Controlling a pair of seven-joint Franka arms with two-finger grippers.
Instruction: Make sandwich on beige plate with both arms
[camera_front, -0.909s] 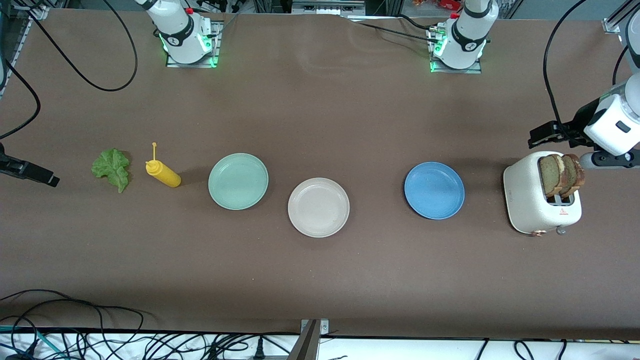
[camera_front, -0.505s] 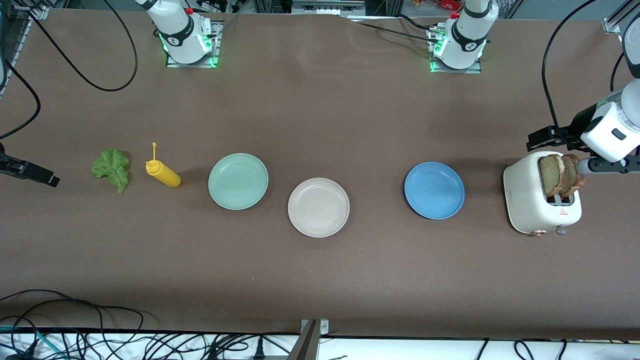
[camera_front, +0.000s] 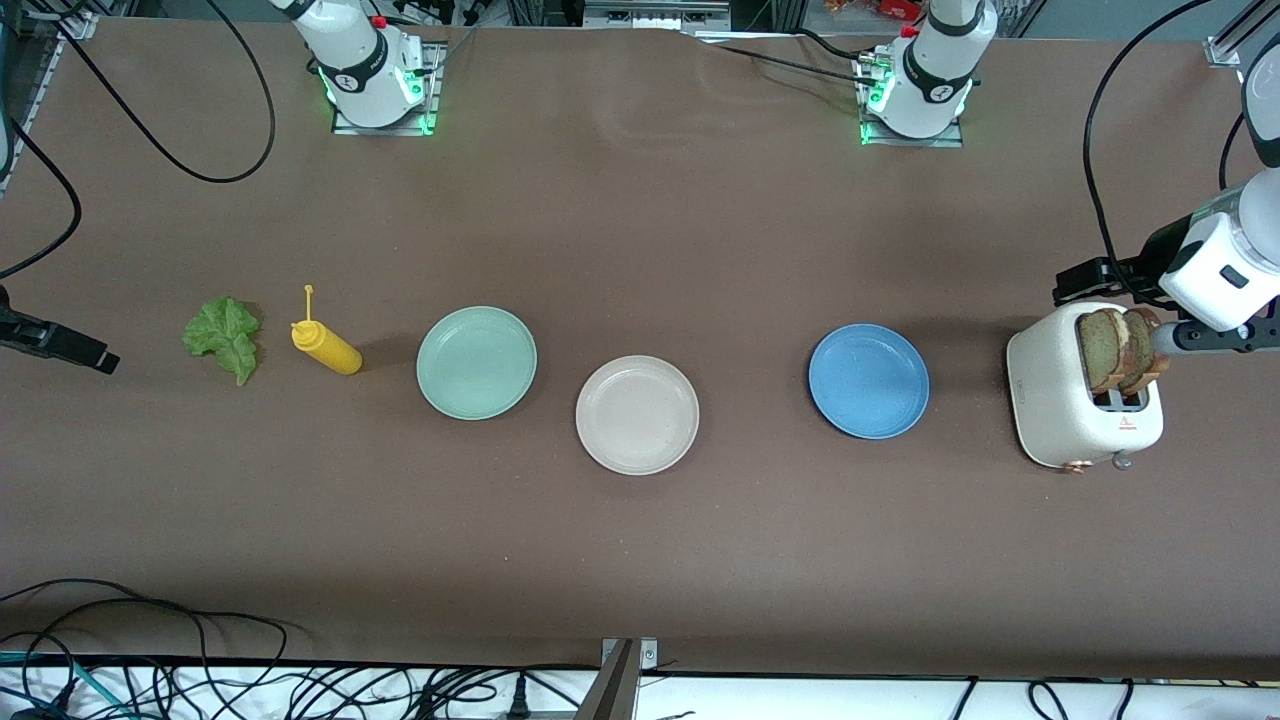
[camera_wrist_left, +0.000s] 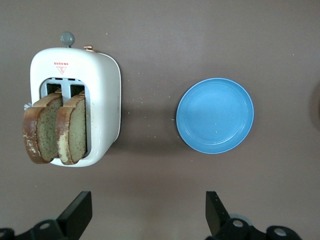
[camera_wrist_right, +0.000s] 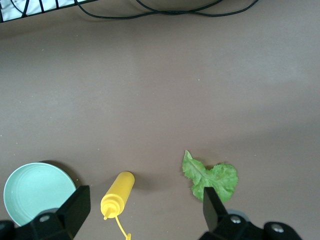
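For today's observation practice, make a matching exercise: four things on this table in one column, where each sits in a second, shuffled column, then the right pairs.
Things
1. bread slices
2. lettuce leaf
3. beige plate
4. mustard bottle

Places
A. between the lettuce leaf and the mint-green plate
B. standing in the toaster slots
C. flat on the table at the right arm's end
D. between the mint-green plate and the blue plate, nearer the front camera

Pairs: 1-B, 2-C, 3-D, 4-A

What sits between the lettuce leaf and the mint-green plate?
A yellow squeeze bottle stands between the lettuce leaf and the mint-green plate, as the front view shows.
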